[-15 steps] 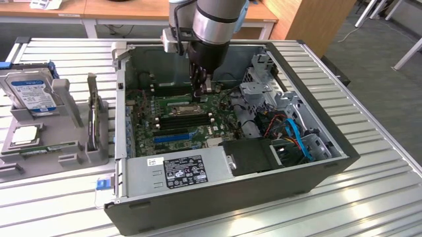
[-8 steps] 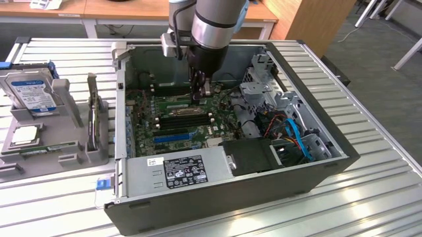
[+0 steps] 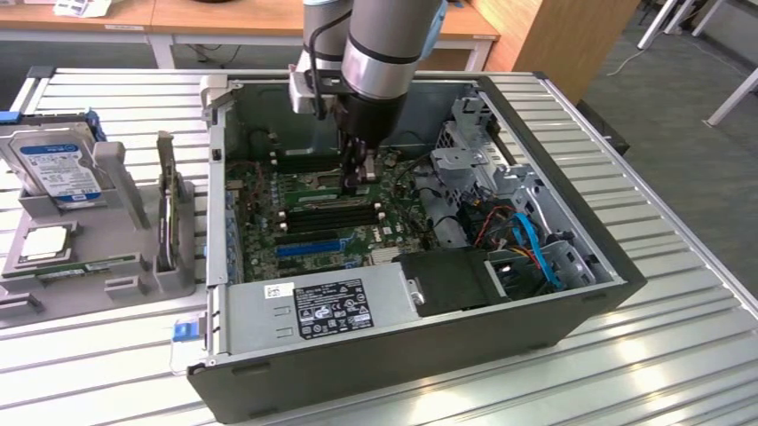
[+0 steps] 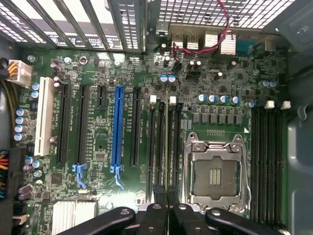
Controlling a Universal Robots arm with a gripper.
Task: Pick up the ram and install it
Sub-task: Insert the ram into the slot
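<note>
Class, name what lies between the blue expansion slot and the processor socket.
In the wrist view, a black expansion slot and a bank of black memory slots lie between the blue expansion slot and the processor socket.

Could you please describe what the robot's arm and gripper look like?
The arm is built of thick silver-grey cylindrical tubes with black bands at the joints. A dark cable runs beside it toward a pale boxy mount on the wrist. The gripper is black and slim, with curved linkage bars joined by round silver pins.
</note>
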